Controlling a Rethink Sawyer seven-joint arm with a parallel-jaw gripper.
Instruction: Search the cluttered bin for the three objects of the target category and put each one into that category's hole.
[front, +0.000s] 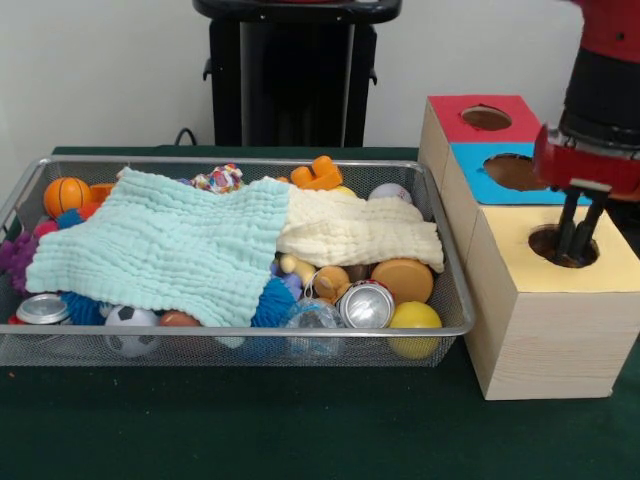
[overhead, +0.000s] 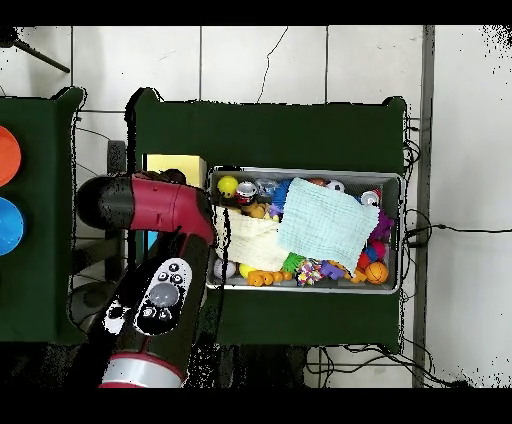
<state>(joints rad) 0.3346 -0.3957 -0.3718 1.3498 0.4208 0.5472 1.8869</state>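
1. Two pincer (front: 575, 240) prongs dip into the yellow box's hole (front: 562, 246); you cannot tell whether they grip. Cans (front: 366, 304), light, dentable, slick, lie in the bin (front: 455, 290): grasp across the body.
2. Overhead, your arm (overhead: 165, 255) hides the boxes; cloths (overhead: 326, 222) blanket the bin.

A dark green table (front: 250, 430) stands before a white wall (front: 100, 70); black cables (overhead: 440, 229) trail across the tiled floor (overhead: 300, 60).

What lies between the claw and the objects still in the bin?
The claw is down at the yellow box's hole, outside the wire bin. Two cloths, a mint one and a cream one, cover much of the contents, so many objects are hidden.
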